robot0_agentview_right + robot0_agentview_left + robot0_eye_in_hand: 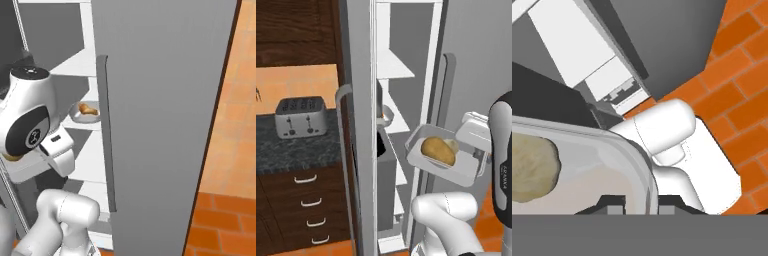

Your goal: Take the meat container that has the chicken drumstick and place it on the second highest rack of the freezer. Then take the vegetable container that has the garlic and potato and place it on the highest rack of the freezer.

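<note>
potato (438, 151) yellow-brown, oval, in tray (428, 165).

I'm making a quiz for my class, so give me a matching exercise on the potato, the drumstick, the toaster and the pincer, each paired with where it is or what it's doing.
1. potato
2. chicken drumstick
3. toaster
4. pincer

A. on the dark counter
B. in a dish on a freezer shelf
C. clamped on the tray rim
D. in the held tray

Pairs: 1-D, 2-B, 3-A, 4-C
</note>
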